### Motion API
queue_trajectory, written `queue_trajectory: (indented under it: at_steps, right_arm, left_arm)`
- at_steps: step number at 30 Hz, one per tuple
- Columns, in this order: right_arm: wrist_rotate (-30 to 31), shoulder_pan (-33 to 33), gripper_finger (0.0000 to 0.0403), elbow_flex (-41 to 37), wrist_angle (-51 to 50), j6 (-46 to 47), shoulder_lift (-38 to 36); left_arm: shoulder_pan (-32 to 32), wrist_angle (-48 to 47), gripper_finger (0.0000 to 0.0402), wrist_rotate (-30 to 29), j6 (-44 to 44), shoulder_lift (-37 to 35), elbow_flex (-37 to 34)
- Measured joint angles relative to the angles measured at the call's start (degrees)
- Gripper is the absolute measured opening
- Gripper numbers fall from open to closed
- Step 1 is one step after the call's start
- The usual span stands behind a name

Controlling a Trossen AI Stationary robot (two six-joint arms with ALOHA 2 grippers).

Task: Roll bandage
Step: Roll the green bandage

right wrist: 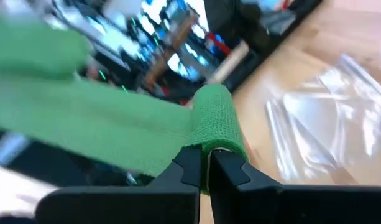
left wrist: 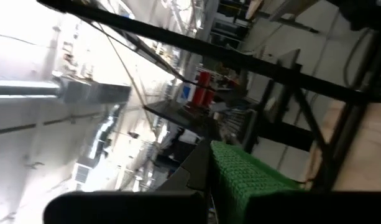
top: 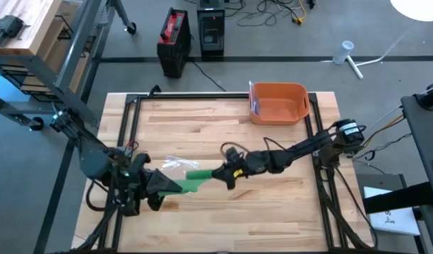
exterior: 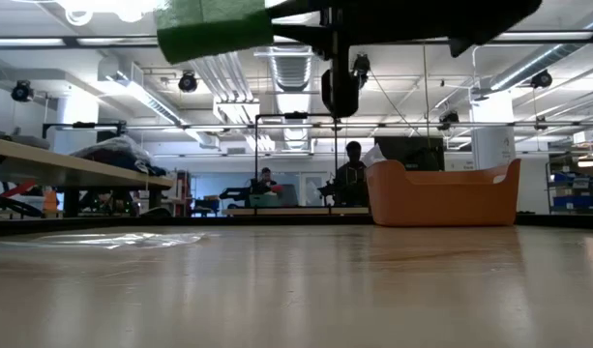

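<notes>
Green bandage (top: 195,179) stretched mid-air between both grippers!
Left gripper (top: 175,186) and right gripper (top: 217,173) clamp its ends (near tabletop's (top: 287,212) front-left).

No lettering, label, brand or number can be read in any view; the red case (top: 174,28) on the floor beyond the bench (top: 287,204) shows no legible marking. Signs in the room behind are too blurred to make out.

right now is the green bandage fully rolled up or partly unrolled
Partly unrolled: a flat strip of green bandage stretches between the left gripper and the right gripper.
</notes>
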Motion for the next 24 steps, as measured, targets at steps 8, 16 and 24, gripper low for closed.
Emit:
queue_trajectory:
  at_steps: [8, 16, 24]
  right_arm:
    - [-1.2, -5.4, 0.0003, -2.8, 12.1, 3.3, -0.1]
    - [-6.6, -12.4, 0.0003, -2.2, 18.5, 2.8, -1.2]
    - [-16.9, -15.5, 0.0003, 6.5, 17.3, -3.7, -3.9]
  left_arm:
    - [-0.9, -1.1, 0.0, 0.2, -2.9, 3.5, 0.0]
    - [-5.1, -1.6, 0.0, 0.2, -6.9, 7.5, 0.0]
    - [-5.5, -2.1, 0.0, 0.1, -14.5, 11.2, -1.2]
